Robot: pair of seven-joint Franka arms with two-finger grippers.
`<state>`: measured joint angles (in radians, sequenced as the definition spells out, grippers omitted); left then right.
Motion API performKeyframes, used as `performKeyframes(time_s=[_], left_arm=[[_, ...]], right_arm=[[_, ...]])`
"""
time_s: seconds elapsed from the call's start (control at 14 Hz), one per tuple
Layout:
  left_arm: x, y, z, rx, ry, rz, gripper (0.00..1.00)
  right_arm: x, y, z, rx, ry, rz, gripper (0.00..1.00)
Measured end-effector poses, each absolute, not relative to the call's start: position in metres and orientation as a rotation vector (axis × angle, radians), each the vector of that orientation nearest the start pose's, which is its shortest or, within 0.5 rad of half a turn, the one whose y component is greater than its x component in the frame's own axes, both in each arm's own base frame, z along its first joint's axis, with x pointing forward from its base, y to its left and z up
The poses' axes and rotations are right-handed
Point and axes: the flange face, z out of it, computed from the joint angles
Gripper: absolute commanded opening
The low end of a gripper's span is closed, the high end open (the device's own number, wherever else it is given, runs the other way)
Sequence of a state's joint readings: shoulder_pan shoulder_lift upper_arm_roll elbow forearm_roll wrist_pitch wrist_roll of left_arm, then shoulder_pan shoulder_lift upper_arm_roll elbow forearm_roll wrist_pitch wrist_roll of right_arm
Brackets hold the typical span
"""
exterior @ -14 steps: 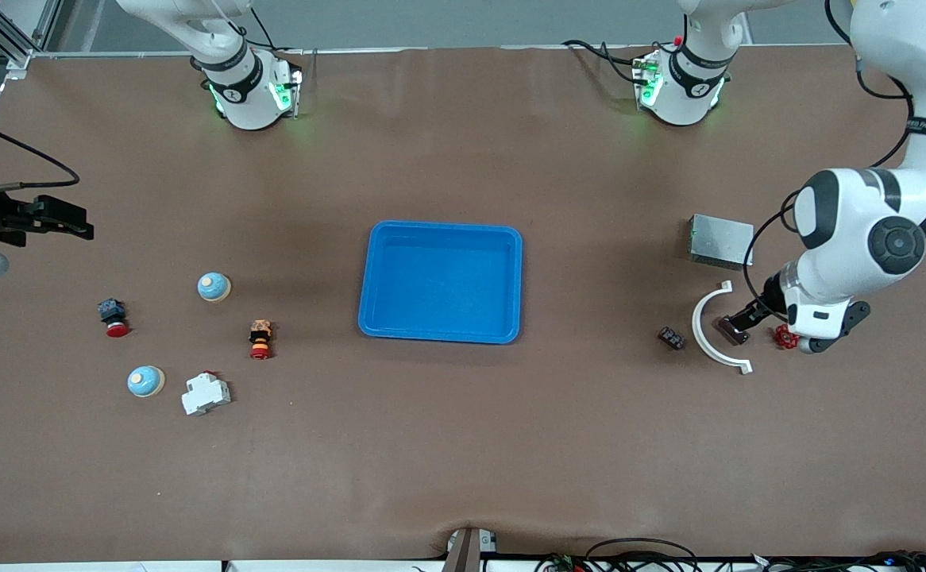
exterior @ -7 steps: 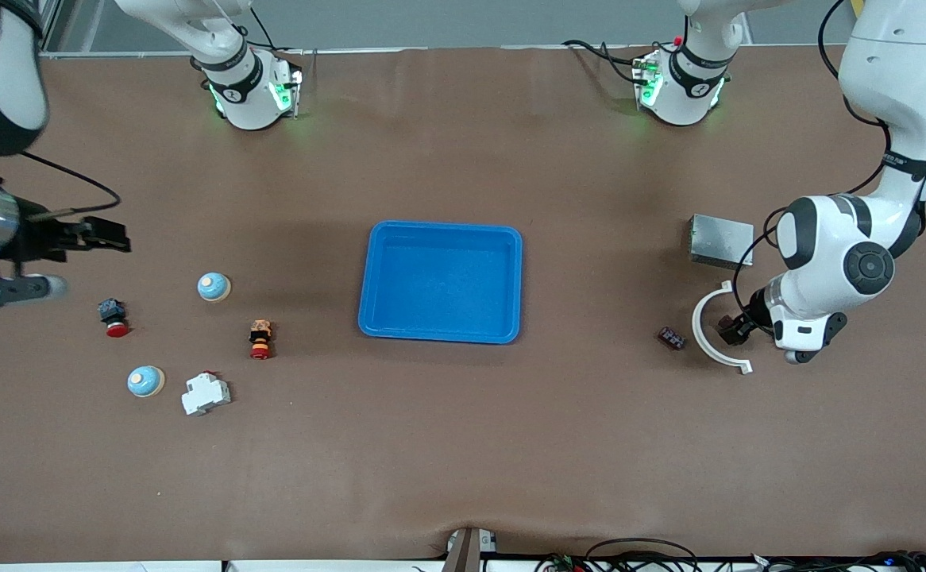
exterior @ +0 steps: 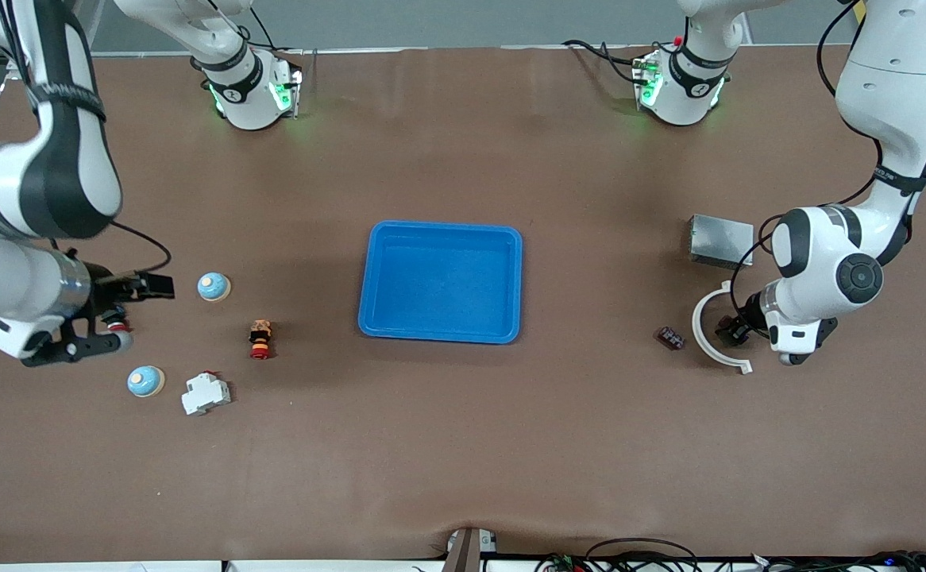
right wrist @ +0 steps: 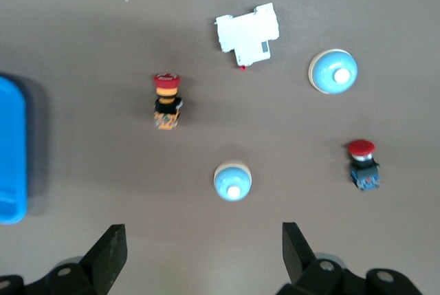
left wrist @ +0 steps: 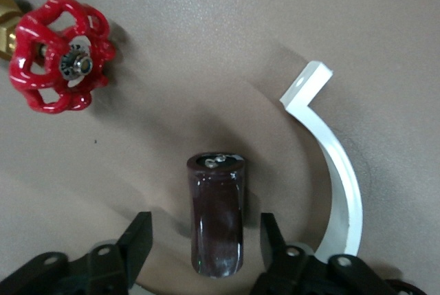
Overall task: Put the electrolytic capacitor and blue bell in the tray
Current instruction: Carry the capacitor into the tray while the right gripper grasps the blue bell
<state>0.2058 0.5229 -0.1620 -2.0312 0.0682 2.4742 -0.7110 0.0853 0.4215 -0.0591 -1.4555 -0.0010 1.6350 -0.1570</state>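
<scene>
— While the tray [exterior: 441, 282] sits empty mid-surface, where are the parts?
— The electrolytic capacitor [left wrist: 216, 216] lies toward the left arm's end, between the left gripper's [left wrist: 206, 236] spread fingers, beside the white curved bracket [left wrist: 333, 171] and red valve handwheel [left wrist: 58, 54].
— And the bell?
— The right gripper [right wrist: 199, 247], fingers wide, is still coming down, high above a blue bell [right wrist: 232, 181] toward the right arm's end.
— Advice?
— Probably descend square, close mid-body, and avoid nudging the bracket.

Even, bright overhead light; soft shadows on the table [exterior: 463, 445]; sharp focus throughout.
</scene>
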Motion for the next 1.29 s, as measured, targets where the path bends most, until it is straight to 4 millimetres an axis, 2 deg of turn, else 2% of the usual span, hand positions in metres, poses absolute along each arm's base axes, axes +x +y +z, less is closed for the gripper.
performKeyframes(time_s=[0.07, 0.14, 0.22, 0.36, 0.5, 0.57, 0.72, 0.93, 1.29], left_arm=[[0.591, 0.026, 0.183, -2.954, -1.109, 0.124, 0.04], [0.592, 0.026, 0.184, -2.955, -1.109, 0.12, 0.0], [0.594, 0.026, 0.185, -2.956, -1.11, 0.115, 0.0], [0.599, 0.027, 0.194, -2.961, -1.114, 0.086, 0.0], [0.605, 0.025, 0.214, -2.967, -1.109, 0.05, 0.0], [0.606, 0.023, 0.227, -2.968, -1.1, 0.046, 0.0], [0.608, 0.012, 0.256, -2.968, -1.081, 0.052, 0.0], [0.607, -0.029, 0.29, -2.97, -1.101, 0.055, 0.0], [0.596, -0.117, 0.301, -2.945, -1.257, 0.084, 0.0]], right_arm=[[0.661, 0.019, 0.409, -3.118, -0.285, 0.377, 1.0], [0.666, 0.013, 0.393, -3.122, -0.278, 0.361, 1.0], [0.669, 0.001, 0.378, -3.124, -0.287, 0.332, 1.0], [0.665, -0.037, 0.343, -3.112, -0.372, 0.272, 1.0], [0.652, -0.074, 0.308, -3.102, -0.398, 0.256, 1.0], [0.644, -0.08, 0.294, -3.098, -0.402, 0.261, 1.0], [0.635, -0.076, 0.272, -3.097, -0.412, 0.249, 1.0], [0.621, -0.067, 0.245, -3.093, -0.423, 0.247, 1.0], [0.599, -0.056, 0.22, -3.075, -0.359, 0.328, 1.0]])
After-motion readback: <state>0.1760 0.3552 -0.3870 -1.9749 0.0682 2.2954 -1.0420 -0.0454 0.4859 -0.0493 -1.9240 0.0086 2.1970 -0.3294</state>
